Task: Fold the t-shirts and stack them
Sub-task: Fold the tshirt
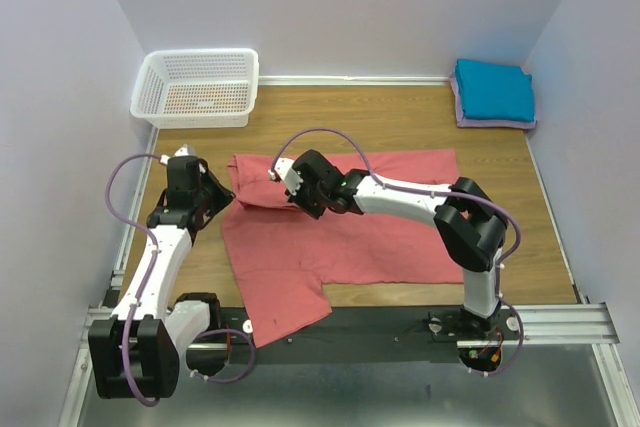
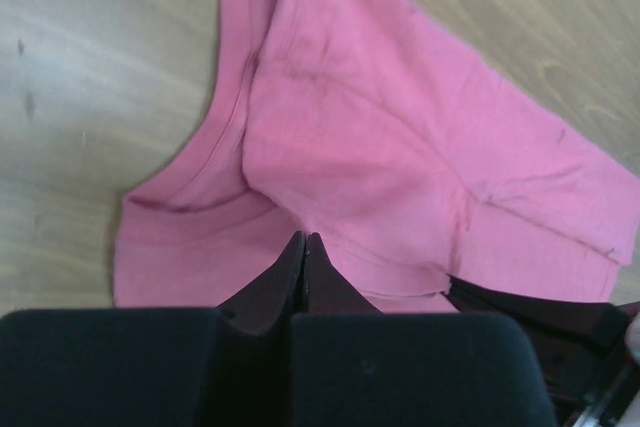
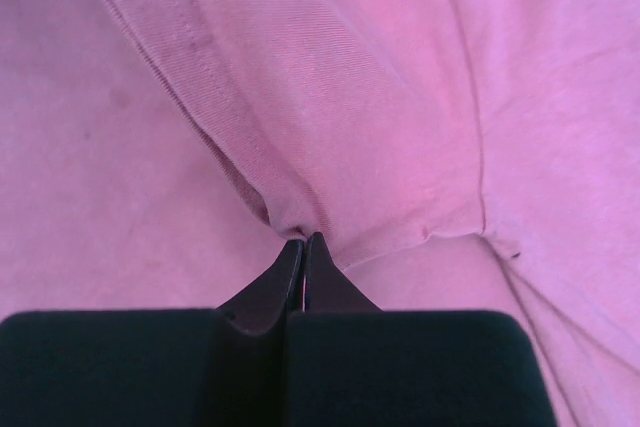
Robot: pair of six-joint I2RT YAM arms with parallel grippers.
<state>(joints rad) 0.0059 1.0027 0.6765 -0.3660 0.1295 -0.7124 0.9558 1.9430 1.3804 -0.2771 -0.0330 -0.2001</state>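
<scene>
both jaws are sitting fully closed, each pinching cloth. left jaws are gripping the salmon-pink soft cloth t-shirt (image 1: 380, 222) at its left edge; in the left wrist view the pink fabric is bunching into a raised ridge right at the dark tips. right jaws are nipping a hemmed fold of the same shirt just beside that, near its far-left corner, with creases pulling in toward the closed tips in the right wrist view. right arm (image 1: 400, 195) is stretching across the shirt from the right side, left arm (image 1: 160, 247) is stretching along the shirt's left side. shirt is lying spread on the brown wooden bench (image 1: 400, 122), mostly flat, far-left part doubling over on itself, one flap trailing over the near edge onto the black rail (image 1: 380, 325). folded teal-blue cloth t-shirt (image 1: 493, 89) is lying in the far right corner, stacked on top of a folded pale lavender cloth t-shirt (image 1: 492, 124), only its rim showing. white plastic lattice basket (image 1: 197, 87) is standing in the far left corner, apart from the pink shirt.
</scene>
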